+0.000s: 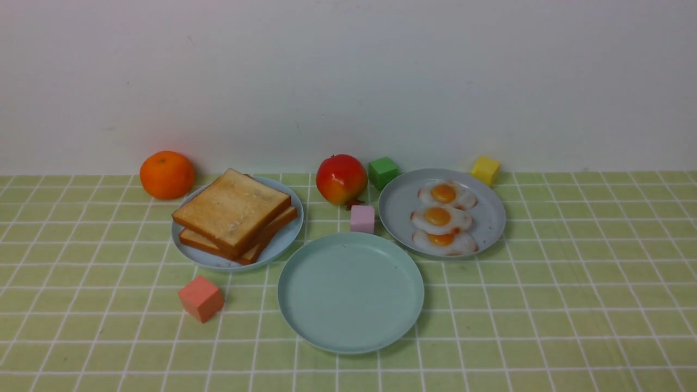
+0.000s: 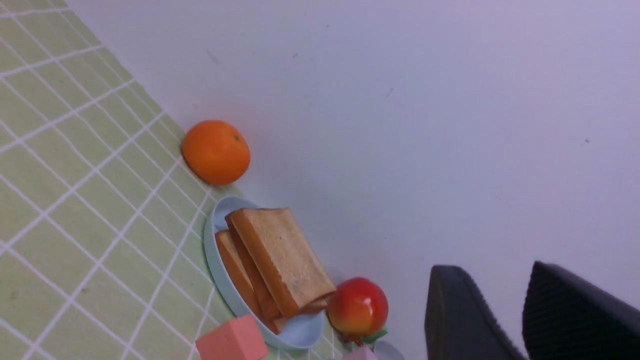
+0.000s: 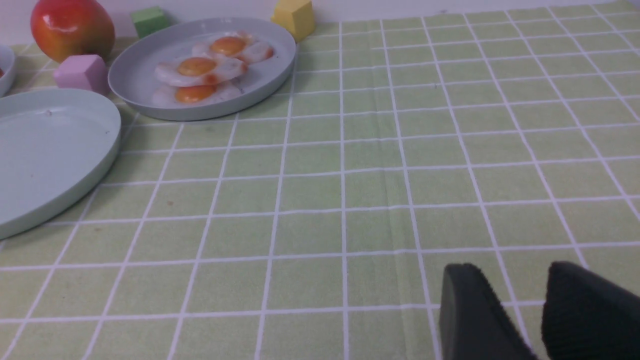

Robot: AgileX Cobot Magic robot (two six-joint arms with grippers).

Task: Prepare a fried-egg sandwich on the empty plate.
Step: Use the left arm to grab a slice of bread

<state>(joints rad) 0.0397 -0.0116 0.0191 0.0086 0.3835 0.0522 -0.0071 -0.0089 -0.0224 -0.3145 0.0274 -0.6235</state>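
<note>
Staged test table: checked cloth (image 1: 572, 305), blank wall (image 1: 348, 81).

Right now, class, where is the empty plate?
In the front view the empty plate sits centrally, nearer the camera than the toast plate to its left and the egg plate to its right; a pale pink block sits behind.
</note>
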